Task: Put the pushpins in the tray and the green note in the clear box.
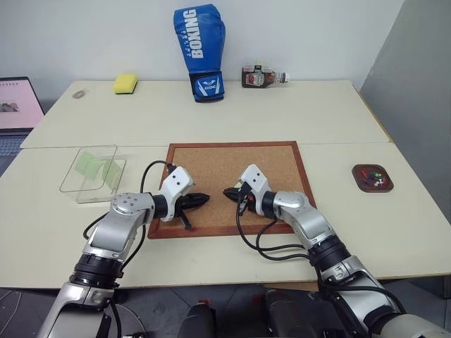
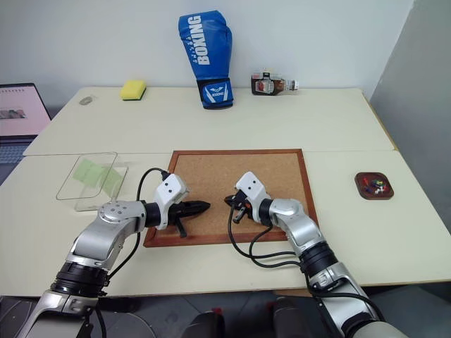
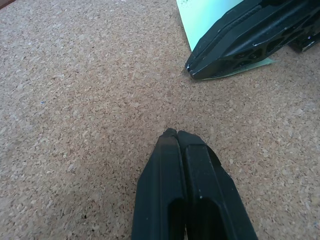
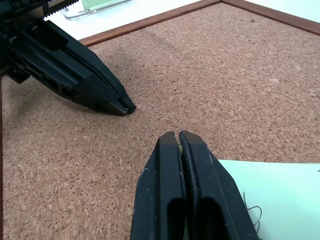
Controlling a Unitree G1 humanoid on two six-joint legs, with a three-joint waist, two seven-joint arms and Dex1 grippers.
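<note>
At about nine o'clock from the corkboard [image 1: 232, 184] lies the clear box [image 1: 91, 172], with pale-green paper showing inside it. The left gripper [image 1: 200, 199] hovers low over the cork near the board's seven o'clock corner, its two black fingers pressed together with nothing between them; in the left wrist view the tips [image 3: 172, 137] meet over bare cork. The right gripper [image 1: 230, 192] faces it from about three o'clock, the two sets of tips near each other but apart. Its fingers are closed too, and the green note [image 4: 270, 195] lies flat on the cork right under and beside them; a thin pale sliver shows between the tips in the right wrist view, but whether the paper is truly pinched cannot be told. In the left wrist view the same note [image 3: 205, 17] sits beneath the right fingers at roughly one o'clock from the left tips. Well off at three o'clock from the board, the small dark-brown tray [image 1: 372, 178] rests on the table [image 1: 282, 105] with the pushpins [image 1: 373, 174], red and other colours, inside it.
</note>
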